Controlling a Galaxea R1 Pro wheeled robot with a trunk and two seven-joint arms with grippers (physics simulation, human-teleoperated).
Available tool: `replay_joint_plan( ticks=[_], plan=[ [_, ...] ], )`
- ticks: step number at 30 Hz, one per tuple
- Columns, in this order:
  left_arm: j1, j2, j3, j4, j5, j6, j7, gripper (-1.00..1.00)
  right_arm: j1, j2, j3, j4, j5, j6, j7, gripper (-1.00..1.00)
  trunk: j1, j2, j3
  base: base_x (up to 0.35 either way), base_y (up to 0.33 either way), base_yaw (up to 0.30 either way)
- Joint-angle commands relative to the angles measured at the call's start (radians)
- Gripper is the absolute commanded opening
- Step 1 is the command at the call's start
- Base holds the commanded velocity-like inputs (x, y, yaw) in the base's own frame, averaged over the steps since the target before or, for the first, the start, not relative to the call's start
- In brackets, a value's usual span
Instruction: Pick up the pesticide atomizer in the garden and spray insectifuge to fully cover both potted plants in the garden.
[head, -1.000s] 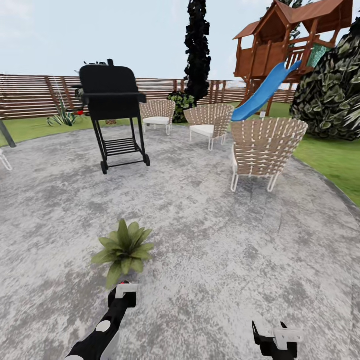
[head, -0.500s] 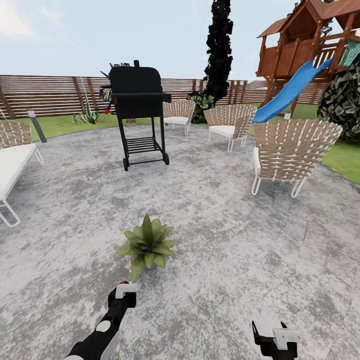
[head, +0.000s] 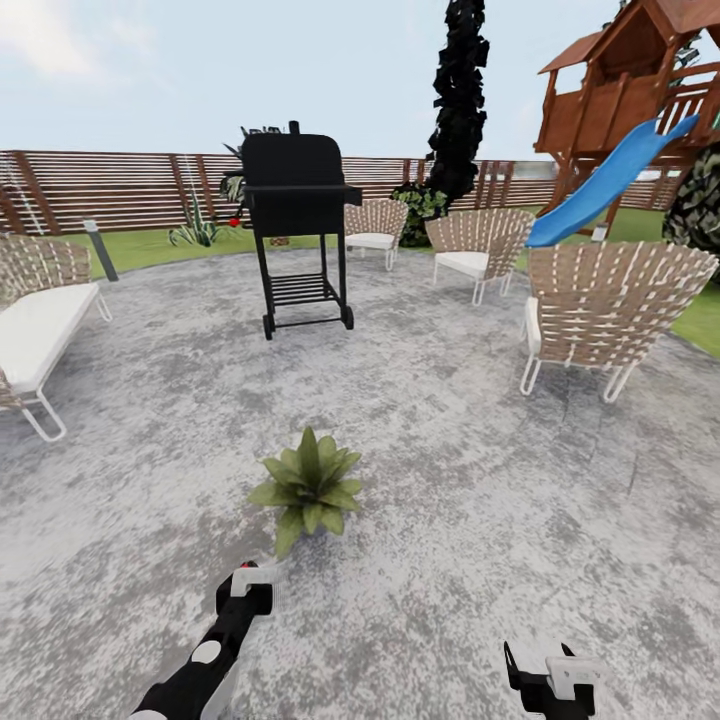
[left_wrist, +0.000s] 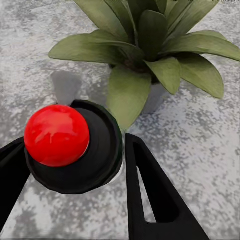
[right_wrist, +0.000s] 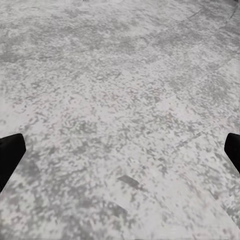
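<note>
One potted plant (head: 308, 487), a low rosette of green leaves, stands on the grey paved circle of the garden, just ahead of my left gripper (head: 246, 592). That gripper is shut on the pesticide atomizer (head: 247, 578), whose black top and red tip face the wrist camera. In the left wrist view the atomizer's red tip (left_wrist: 57, 135) and dark body sit between the black fingers (left_wrist: 150, 195), with the plant (left_wrist: 150, 45) close beyond. I see no insectifuge on its leaves. My right gripper (head: 550, 680) hangs open over bare paving, its fingertips (right_wrist: 10, 155) wide apart.
A black grill (head: 300, 200) stands further ahead. Wicker chairs (head: 600, 310) ring the right and back, and a white lounger (head: 40, 325) is at the left. Behind them are the slatted fence (head: 120, 190), a lawn and a playhouse with a blue slide (head: 610, 180).
The camera has swung left, so the whole scene has slid right in the picture and the white lounger has come into view. Both arms keep their pose, the atomizer still held.
</note>
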Motion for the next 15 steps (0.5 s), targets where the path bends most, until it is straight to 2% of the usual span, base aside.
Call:
replay_joint_plan(
  ticks=[1,7,11,13,14,15],
  plan=[
    [-0.001,0.000,0.000,-0.002,-0.003,-0.003,0.004,-1.00,0.000,0.001,-0.004,0.000,0.010,-0.003,0.000,1.00,0.000,0.000,-0.001,0.000,0.000,0.269],
    [-0.002,0.009,-0.020,-0.007,-0.004,-0.002,-0.003,-1.00,0.000,0.001,-0.004,-0.003,0.009,-0.003,0.000,1.00,0.000,0.000,-0.001,0.000,0.000,0.229],
    [-0.004,0.015,-0.083,-0.008,-0.028,0.003,-0.055,-1.00,0.000,0.001,-0.003,-0.003,0.011,-0.003,0.001,1.00,0.000,0.000,-0.001,0.000,0.000,0.044],
    [-0.009,0.021,-0.110,-0.007,-0.051,0.013,-0.102,-1.00,0.000,-0.001,-0.002,-0.005,0.013,-0.001,0.002,1.00,0.000,0.000,-0.001,0.000,0.000,0.013],
    [-0.017,0.034,-0.126,-0.008,-0.097,0.075,-0.190,-1.00,0.000,-0.008,0.015,-0.013,0.084,0.001,0.005,1.00,0.000,0.000,-0.001,0.000,0.000,0.002],
    [-0.018,0.044,-0.128,-0.009,-0.108,0.096,-0.218,-1.00,0.001,-0.009,0.019,-0.014,0.127,0.002,0.005,1.00,0.000,0.000,-0.001,0.000,0.000,0.001]
  ],
)
